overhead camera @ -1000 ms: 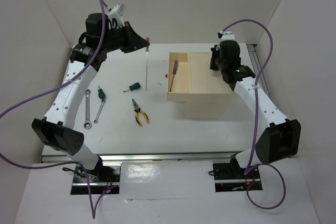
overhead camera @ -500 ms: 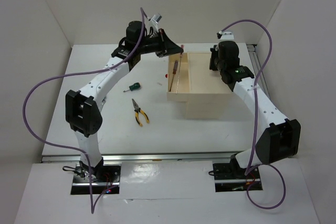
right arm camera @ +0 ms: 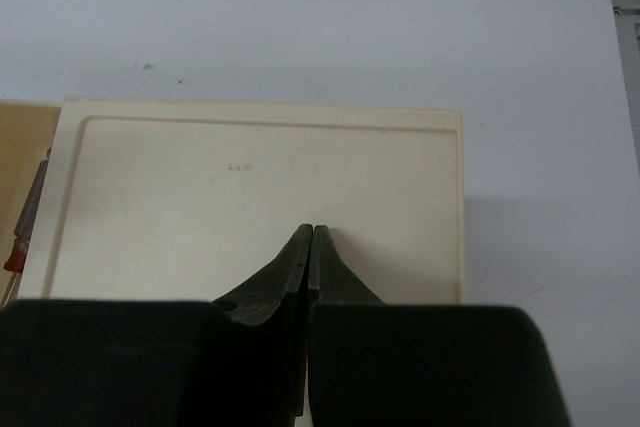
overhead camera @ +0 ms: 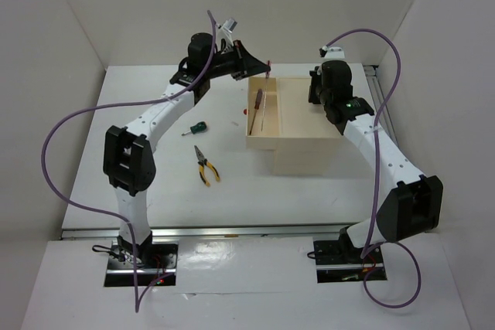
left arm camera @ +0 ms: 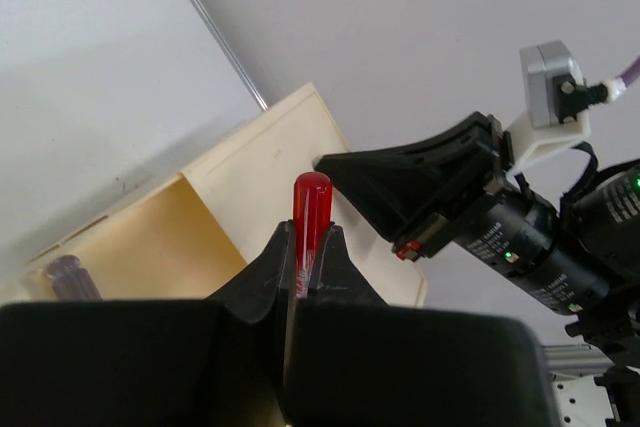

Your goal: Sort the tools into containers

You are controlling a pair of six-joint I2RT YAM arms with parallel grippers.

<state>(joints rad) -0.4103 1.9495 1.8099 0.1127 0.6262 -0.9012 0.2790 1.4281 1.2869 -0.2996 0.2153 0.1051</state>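
Observation:
My left gripper (overhead camera: 264,67) is shut on the red-handled screwdriver (overhead camera: 264,102), whose thin shaft hangs down over the open top drawer (overhead camera: 273,138) of the beige box. In the left wrist view the red handle (left arm camera: 311,205) sticks up between my fingertips (left arm camera: 308,245). A purple-handled screwdriver (overhead camera: 256,105) lies in that drawer and also shows in the left wrist view (left arm camera: 67,273). A green-handled screwdriver (overhead camera: 198,127) and yellow-black pliers (overhead camera: 205,167) lie on the table. My right gripper (overhead camera: 319,92) is shut and empty over the box top (right arm camera: 260,177). The wrenches are hidden.
The box's plain side wall shows lower at its near side. A small red knob (overhead camera: 246,111) sits on the open drawer's left face. White walls close in the table on the left, back and right. My left arm spans the table's left half.
My left arm has swung right from just left of the box to above the open drawer, carrying the red screwdriver. The right arm has not moved.

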